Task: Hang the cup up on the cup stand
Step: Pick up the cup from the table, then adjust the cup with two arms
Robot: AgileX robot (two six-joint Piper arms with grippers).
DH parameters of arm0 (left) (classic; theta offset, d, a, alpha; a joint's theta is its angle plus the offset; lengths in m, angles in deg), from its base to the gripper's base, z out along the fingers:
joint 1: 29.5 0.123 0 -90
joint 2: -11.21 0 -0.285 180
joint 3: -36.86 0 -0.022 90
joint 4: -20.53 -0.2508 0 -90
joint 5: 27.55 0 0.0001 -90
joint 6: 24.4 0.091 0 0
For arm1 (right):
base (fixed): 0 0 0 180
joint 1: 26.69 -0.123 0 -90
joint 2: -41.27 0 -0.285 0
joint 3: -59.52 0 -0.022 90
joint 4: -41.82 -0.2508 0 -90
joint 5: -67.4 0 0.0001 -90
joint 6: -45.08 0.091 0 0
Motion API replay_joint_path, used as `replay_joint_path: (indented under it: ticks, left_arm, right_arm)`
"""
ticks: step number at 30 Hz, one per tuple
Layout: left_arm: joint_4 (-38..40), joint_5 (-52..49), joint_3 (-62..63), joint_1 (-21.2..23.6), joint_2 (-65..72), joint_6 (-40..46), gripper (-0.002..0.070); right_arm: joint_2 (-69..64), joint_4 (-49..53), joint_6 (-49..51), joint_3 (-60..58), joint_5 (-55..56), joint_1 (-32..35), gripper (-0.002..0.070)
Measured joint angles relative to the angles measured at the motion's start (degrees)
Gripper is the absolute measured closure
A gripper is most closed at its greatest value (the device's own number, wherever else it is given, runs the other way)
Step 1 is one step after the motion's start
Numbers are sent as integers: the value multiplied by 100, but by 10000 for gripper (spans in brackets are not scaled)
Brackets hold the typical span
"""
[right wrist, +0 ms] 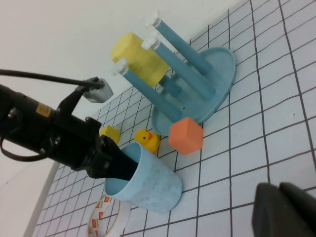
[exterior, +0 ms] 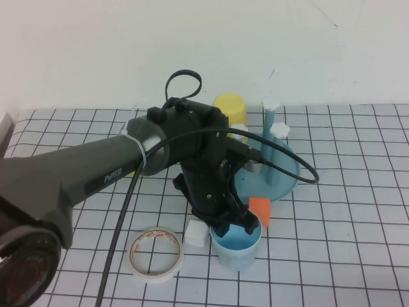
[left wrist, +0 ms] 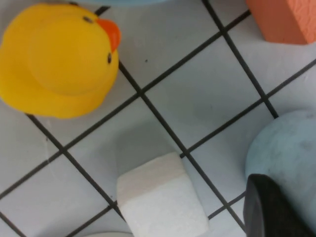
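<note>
Nearest, the cup (exterior: 236,243) stands upright on the bench (exterior: 345,256), just in front of the cup stand (exterior: 281,182). Left gripper (exterior: 235,225) is clenched on its rim, one finger inside. Thin plastic, probably light, slippery; rim grip looks right. Right gripper (right wrist: 286,210) closed, empty, well off from the cup stand. Tape roll (exterior: 156,253) lettering unreadable.

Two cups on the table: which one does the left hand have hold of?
The light blue plastic cup at the near edge; the left hand is shut on its rim. The yellow plastic cup hangs untouched on the teal cup stand.

plain white wall (exterior: 204,45) behind a black-gridded white table (exterior: 345,256).
</note>
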Motion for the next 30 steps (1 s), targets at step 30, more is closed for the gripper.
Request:
replay_joint_path:
  ticks: [30]
  left_arm:
    - [-145,5959,-4514,0,-4782,1148,665]
  right_arm:
    - [-413,-2658,-872,0,-550,0,676]
